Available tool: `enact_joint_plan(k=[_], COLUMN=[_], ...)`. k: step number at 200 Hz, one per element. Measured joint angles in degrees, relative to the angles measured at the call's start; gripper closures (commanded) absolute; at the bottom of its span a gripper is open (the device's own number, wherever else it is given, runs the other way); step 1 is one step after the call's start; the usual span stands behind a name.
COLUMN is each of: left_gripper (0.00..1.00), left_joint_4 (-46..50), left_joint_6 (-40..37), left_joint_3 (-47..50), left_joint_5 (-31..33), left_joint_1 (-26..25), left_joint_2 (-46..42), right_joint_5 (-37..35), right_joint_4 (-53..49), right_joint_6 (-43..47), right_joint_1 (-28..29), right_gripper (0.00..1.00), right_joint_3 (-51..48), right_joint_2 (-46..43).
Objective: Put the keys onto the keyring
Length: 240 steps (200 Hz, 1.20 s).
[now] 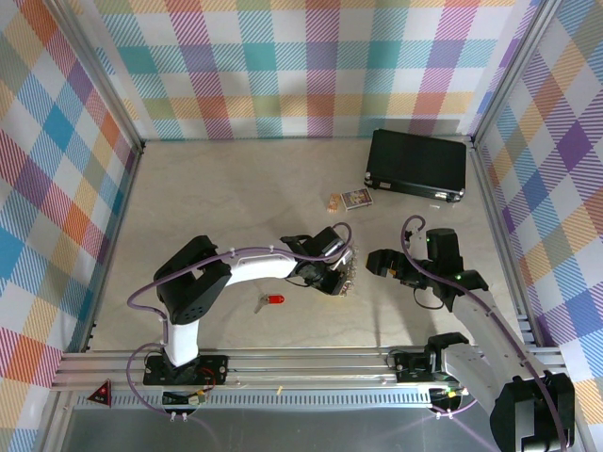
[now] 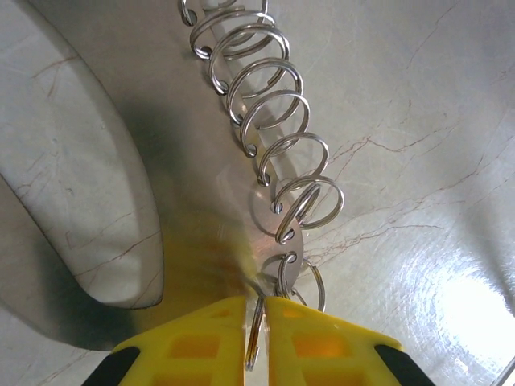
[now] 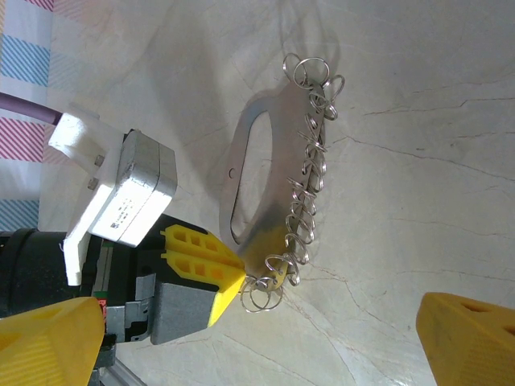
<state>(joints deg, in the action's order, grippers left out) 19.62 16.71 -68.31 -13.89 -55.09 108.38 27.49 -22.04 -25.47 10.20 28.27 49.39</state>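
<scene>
The keyring [image 3: 265, 173] is a flat silver oval loop with a row of small split rings along one side. My left gripper [image 2: 256, 342] is shut on one small ring at its near end; in the top view this gripper [image 1: 328, 273] sits mid-table with the keyring [image 1: 345, 271] at its tip. The key with its red tag [image 1: 271, 300] lies on the table to the left, below the left forearm, apart from both grippers. My right gripper [image 1: 375, 265] is open, just right of the keyring, its yellow fingers [image 3: 471, 338] wide apart and nothing between them.
A black case [image 1: 417, 163] lies at the back right. A small printed card [image 1: 356, 199] and a tiny tan object [image 1: 334, 201] lie behind the grippers. Checked walls enclose the marble-patterned table [image 1: 217, 198] on three sides.
</scene>
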Motion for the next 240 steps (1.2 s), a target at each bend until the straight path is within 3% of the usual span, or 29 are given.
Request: enact_joint_plan(k=[52,90,240], left_gripper=[0.85,0.78,0.84], left_joint_4=[0.7,1.4,2.2], left_joint_6=[0.0,0.0,0.0], left_joint_3=[0.0,-0.1,-0.8], left_joint_5=[0.0,0.0,-0.1], left_joint_1=[0.0,0.0,0.0], left_joint_2=[0.0,0.0,0.5], right_joint_5=[-0.5,-0.9,-2.0], right_joint_4=[-0.7,-2.1,-5.3], right_joint_6=[0.8,1.1,2.7], right_joint_1=[0.0,0.0,-0.6], right_gripper=[0.01,0.01,0.01], right_joint_3=[0.3,1.0,3.4], right_joint_2=[-1.1,-1.4,-3.4])
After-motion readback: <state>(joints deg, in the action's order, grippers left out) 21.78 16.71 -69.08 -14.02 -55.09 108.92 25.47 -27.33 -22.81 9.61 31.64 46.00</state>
